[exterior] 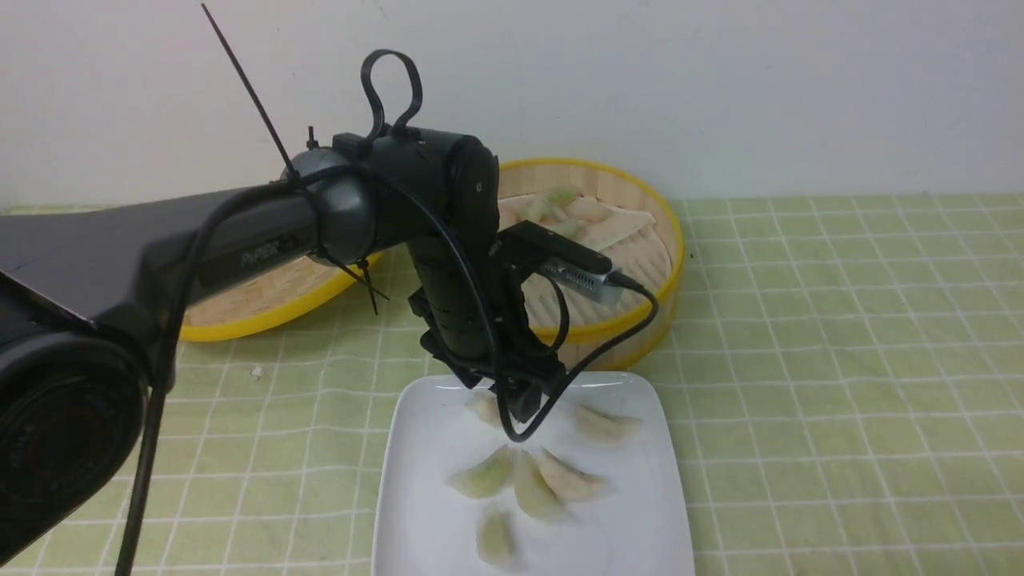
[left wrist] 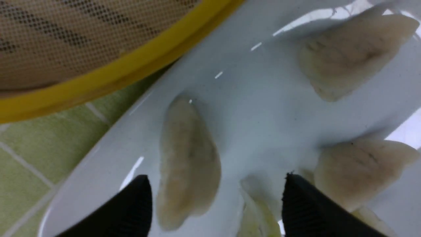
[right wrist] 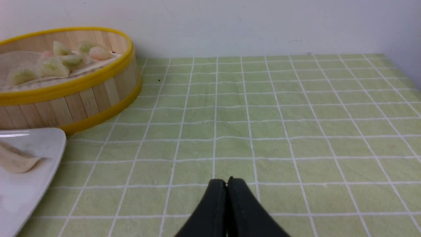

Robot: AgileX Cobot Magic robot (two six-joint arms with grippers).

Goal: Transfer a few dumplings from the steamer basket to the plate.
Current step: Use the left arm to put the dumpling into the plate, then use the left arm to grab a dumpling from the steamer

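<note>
The white square plate [exterior: 640, 528] lies at the front centre with several dumplings [exterior: 532, 488] on it. My left gripper [exterior: 512, 404] hangs low over the plate's far edge, open. In the left wrist view the left gripper [left wrist: 213, 184] has its jaws wide apart, and one pale dumpling [left wrist: 187, 161] lies on the plate [left wrist: 263, 115] between them, closer to one finger [left wrist: 138, 204]. The steamer basket [exterior: 640, 264] stands behind the plate and holds more dumplings [exterior: 560, 200]. My right gripper [right wrist: 226, 181] is shut and empty above the tablecloth, away from the basket [right wrist: 82, 98] and the plate [right wrist: 33, 184].
A shallow bamboo lid [exterior: 264, 308] with a yellow rim lies left of the basket, partly hidden by my left arm. A green checked cloth [exterior: 840, 360] covers the table. A white wall runs close behind the basket.
</note>
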